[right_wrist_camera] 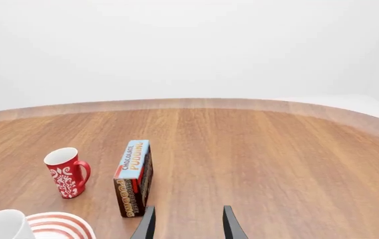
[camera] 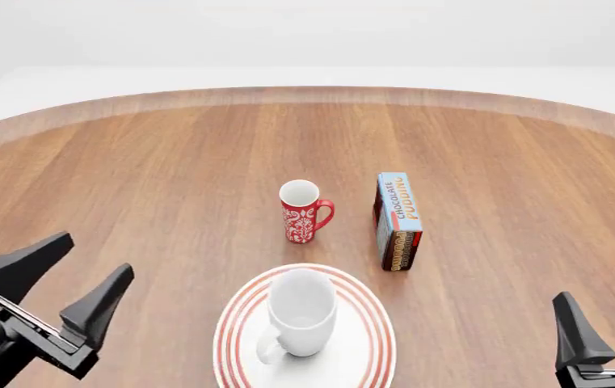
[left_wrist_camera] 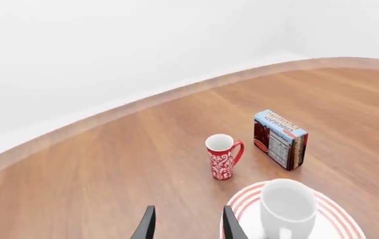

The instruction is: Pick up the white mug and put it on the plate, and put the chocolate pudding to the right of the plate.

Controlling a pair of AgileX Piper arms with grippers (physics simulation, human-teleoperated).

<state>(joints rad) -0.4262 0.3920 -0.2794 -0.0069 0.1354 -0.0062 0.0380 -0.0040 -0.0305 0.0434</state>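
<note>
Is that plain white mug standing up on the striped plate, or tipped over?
Upright. The glossy white mug stands on the red-ringed round plate, its open mouth facing up.

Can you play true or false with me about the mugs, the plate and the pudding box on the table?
1. The white mug stands on the plate. True.
2. The red mug lies on its side. False: it stands upright.
3. The chocolate pudding is held by the right gripper. False: it rests on the table, and that gripper's fingers are open and empty.
4. The left gripper is open and holds nothing. True.
5. The red mug sits on the plate. False: it is on the table beyond the plate.
</note>
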